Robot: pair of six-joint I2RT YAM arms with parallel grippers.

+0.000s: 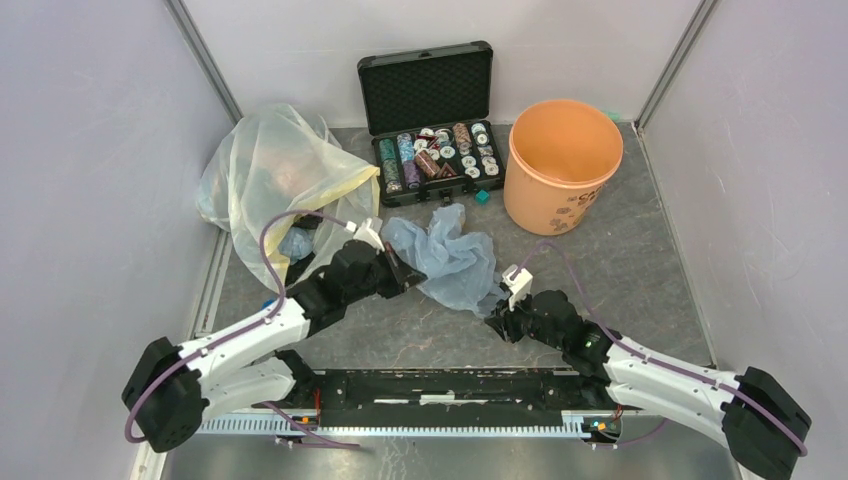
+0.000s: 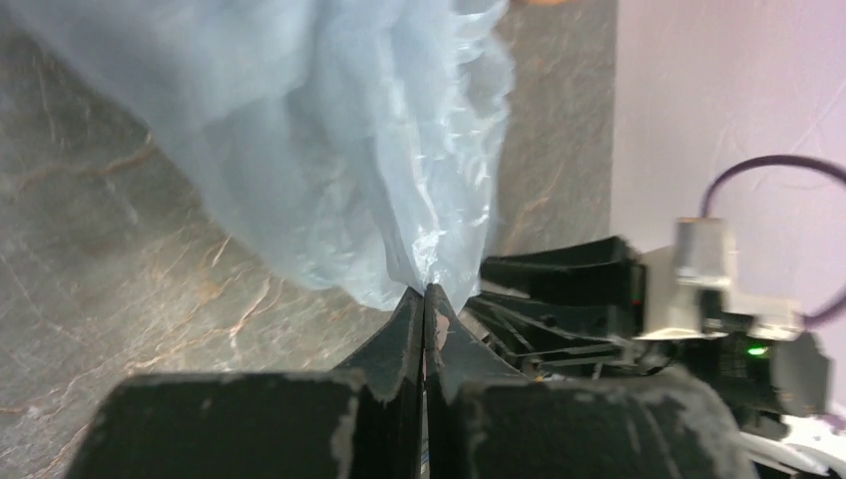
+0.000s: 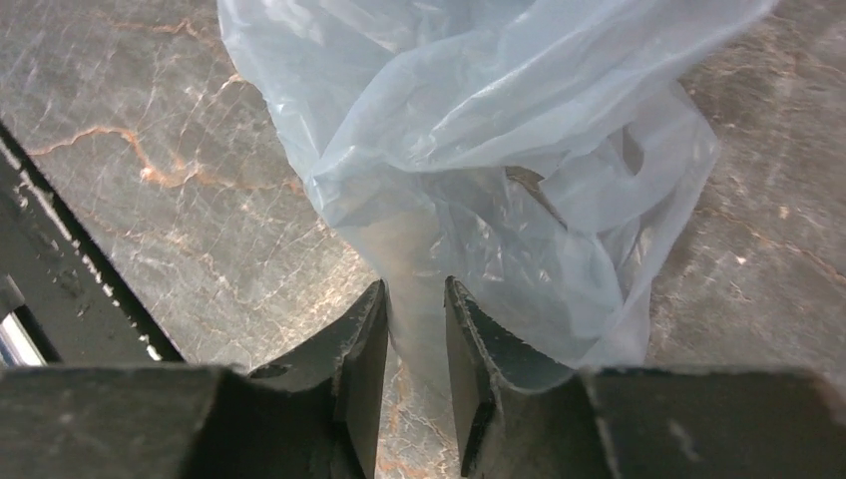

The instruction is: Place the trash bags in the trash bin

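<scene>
The trash bag [image 1: 450, 255], pale blue and crinkly, lies crumpled on the dark table between my two arms. My left gripper [image 1: 410, 275] is at its left edge, and in the left wrist view the left gripper [image 2: 426, 291] is shut on a pinch of the trash bag [image 2: 339, 150]. My right gripper [image 1: 497, 322] is at the bag's near right corner. In the right wrist view the right gripper [image 3: 416, 289] has its jaws a little apart, with a fold of the trash bag [image 3: 479, 150] lying between them. The orange trash bin [image 1: 563, 165] stands upright at the back right, with nothing showing inside it.
A large yellowish translucent bag [image 1: 275, 170] sits at the back left. An open black case [image 1: 430, 120] holding several small items stands behind the trash bag. A small teal piece [image 1: 483, 197] lies by the case. The right arm's wrist [image 2: 698, 299] shows close by in the left wrist view.
</scene>
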